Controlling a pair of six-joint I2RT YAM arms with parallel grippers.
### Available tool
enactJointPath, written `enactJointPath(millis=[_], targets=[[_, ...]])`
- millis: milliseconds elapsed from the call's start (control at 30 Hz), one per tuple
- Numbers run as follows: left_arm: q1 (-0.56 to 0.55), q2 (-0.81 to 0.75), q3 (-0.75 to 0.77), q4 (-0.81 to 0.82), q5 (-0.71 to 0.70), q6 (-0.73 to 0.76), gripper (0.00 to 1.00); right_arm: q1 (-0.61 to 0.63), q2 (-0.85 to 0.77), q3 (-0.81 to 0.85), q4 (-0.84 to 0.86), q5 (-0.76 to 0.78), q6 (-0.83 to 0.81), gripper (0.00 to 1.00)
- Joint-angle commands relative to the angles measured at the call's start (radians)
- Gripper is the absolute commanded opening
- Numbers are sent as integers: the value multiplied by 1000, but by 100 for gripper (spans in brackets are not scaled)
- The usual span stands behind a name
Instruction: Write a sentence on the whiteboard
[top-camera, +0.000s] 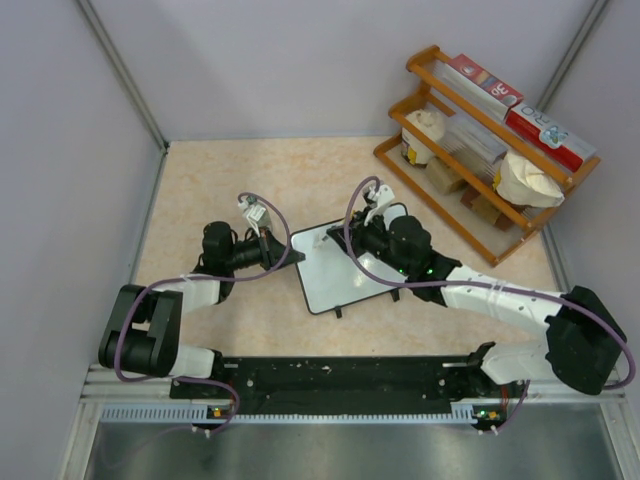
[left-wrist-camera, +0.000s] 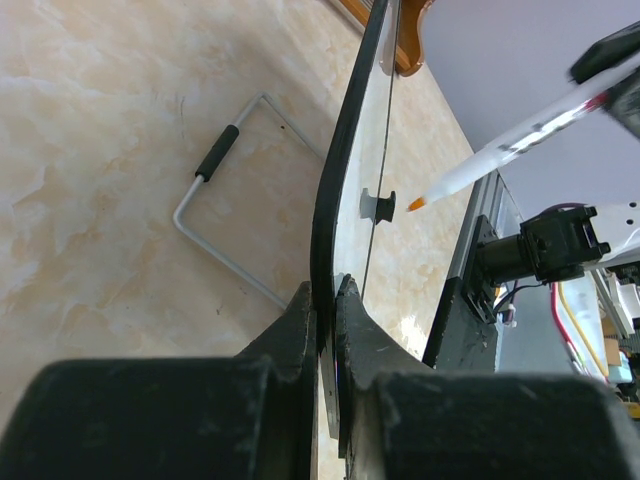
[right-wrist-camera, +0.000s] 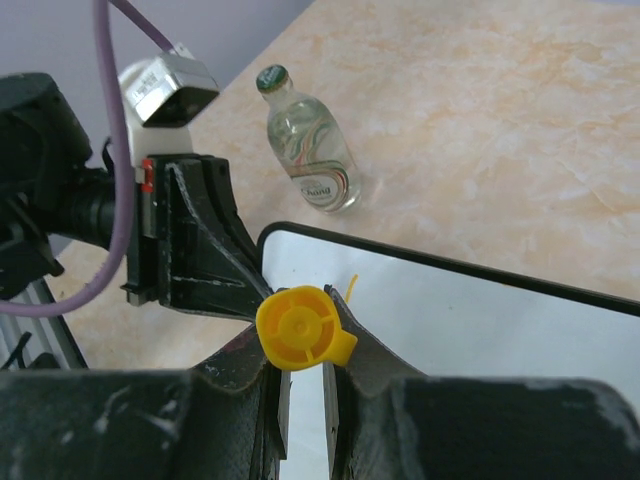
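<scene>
Left pincer (left-wrist-camera: 325, 292) clamps the whiteboard (top-camera: 345, 275) edge; right pincer (right-wrist-camera: 305, 360) grips the marker (left-wrist-camera: 520, 140), tip facing it.

A beige, marbled table (top-camera: 200, 180) carries everything. The whiteboard (top-camera: 330, 280) sits near its middle. A wooden rack (top-camera: 436, 207) stands at the far right corner, set at an angle. A small clear glass bottle (right-wrist-camera: 310, 150) stands upright just beyond the board's far left corner. A grey wire loop (left-wrist-camera: 225, 215) with a black sleeve props the board up from behind.
</scene>
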Motion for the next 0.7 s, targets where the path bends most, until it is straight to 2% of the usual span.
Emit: enactJointPath(millis=[0, 667], targets=[[1, 12, 11, 20, -67, 94, 0, -7, -85, -18, 63, 21, 34, 0], [1, 15, 12, 19, -67, 95, 0, -19, -44, 10, 17, 121, 9, 0]])
